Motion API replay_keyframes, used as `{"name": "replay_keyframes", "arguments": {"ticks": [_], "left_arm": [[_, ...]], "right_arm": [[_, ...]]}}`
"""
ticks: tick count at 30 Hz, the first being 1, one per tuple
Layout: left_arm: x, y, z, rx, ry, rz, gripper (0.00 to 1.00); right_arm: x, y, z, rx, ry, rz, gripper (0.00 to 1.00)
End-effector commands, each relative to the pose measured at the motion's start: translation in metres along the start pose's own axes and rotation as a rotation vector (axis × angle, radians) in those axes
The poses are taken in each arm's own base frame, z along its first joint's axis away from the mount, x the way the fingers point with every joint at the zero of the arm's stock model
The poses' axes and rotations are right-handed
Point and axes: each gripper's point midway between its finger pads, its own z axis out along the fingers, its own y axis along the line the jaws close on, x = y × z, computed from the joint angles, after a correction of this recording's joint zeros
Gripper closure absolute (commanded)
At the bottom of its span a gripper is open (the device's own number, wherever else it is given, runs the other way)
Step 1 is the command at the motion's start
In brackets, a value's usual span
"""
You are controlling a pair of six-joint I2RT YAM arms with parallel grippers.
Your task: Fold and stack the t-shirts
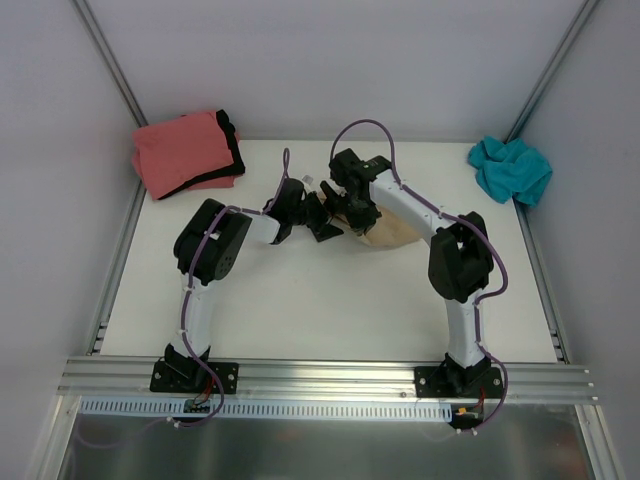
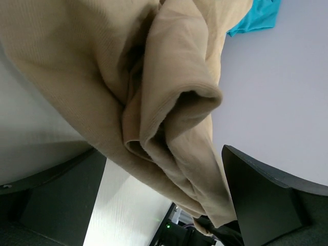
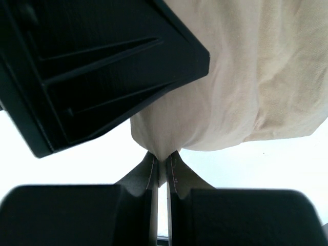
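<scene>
The tan t-shirt [image 1: 388, 236] is bunched at mid-table, mostly hidden under my right arm. My right gripper [image 1: 357, 212] is shut on a corner of it, which shows pinched between the fingertips in the right wrist view [image 3: 161, 165] below the tan cloth [image 3: 246, 77]. My left gripper [image 1: 322, 218] is right next to it. Its jaws stand wide apart [image 2: 161, 154] with folds of the tan shirt [image 2: 174, 102] hanging between them, not clamped. The coral-pink shirt [image 1: 180, 152] lies folded on the black shirt [image 1: 233, 148] at the far left. The teal shirt [image 1: 511, 168] is crumpled at the far right.
The left gripper's black body [image 3: 97, 66] fills the upper left of the right wrist view, very close to the right fingers. The teal shirt [image 2: 256, 18] shows at the top of the left wrist view. Metal frame posts stand at the far corners and a rail runs along the near edge.
</scene>
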Motion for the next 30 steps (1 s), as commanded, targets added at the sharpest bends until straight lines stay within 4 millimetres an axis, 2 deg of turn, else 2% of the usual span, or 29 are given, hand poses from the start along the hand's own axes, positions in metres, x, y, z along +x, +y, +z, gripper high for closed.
{"name": "replay_keyframes", "arguments": {"ticks": [1, 12, 15, 16, 17, 19, 20, 23, 24, 25, 26, 27, 30], "left_arm": [[0.001, -0.017, -0.006, 0.02, 0.007, 0.063, 0.01], [-0.013, -0.021, 0.005, 0.033, -0.042, 0.049, 0.09], [-0.017, -0.026, 0.009, 0.044, -0.046, 0.047, 0.23], [-0.019, -0.029, 0.009, 0.053, -0.049, 0.05, 0.32], [-0.019, -0.031, 0.01, 0.058, -0.05, 0.045, 0.53], [-0.02, -0.031, 0.011, 0.055, -0.048, 0.043, 0.77], [-0.02, -0.031, 0.011, 0.054, -0.047, 0.045, 0.97], [-0.021, -0.031, 0.009, 0.052, -0.046, 0.042, 1.0], [-0.02, -0.03, 0.01, 0.052, -0.04, 0.043, 1.0], [-0.021, -0.029, 0.009, 0.051, -0.036, 0.042, 1.0], [-0.022, -0.029, 0.008, 0.053, -0.033, 0.042, 1.0], [-0.021, -0.032, 0.006, 0.059, -0.023, 0.05, 1.0], [-0.026, -0.032, -0.002, 0.027, -0.013, 0.081, 1.0]], "right_arm": [[-0.013, 0.006, -0.026, -0.027, -0.063, 0.016, 1.0], [-0.01, 0.007, -0.026, -0.031, -0.055, 0.02, 1.0], [-0.009, 0.008, -0.025, -0.033, -0.055, 0.018, 1.0], [-0.009, 0.008, -0.025, -0.033, -0.055, 0.02, 1.0], [-0.009, 0.008, -0.025, -0.036, -0.054, 0.021, 1.0], [-0.009, 0.009, -0.024, -0.038, -0.054, 0.023, 1.0], [-0.009, 0.01, -0.024, -0.041, -0.053, 0.024, 1.0], [-0.009, 0.01, -0.024, -0.043, -0.053, 0.027, 1.0], [-0.009, 0.01, -0.023, -0.041, -0.05, 0.028, 0.97], [-0.008, 0.009, -0.022, -0.034, -0.044, 0.031, 0.85], [-0.008, 0.008, -0.023, -0.025, -0.047, 0.04, 0.07], [-0.008, 0.007, -0.023, -0.016, -0.052, 0.041, 0.01], [-0.013, 0.001, -0.032, 0.0, -0.083, 0.058, 0.01]]}}
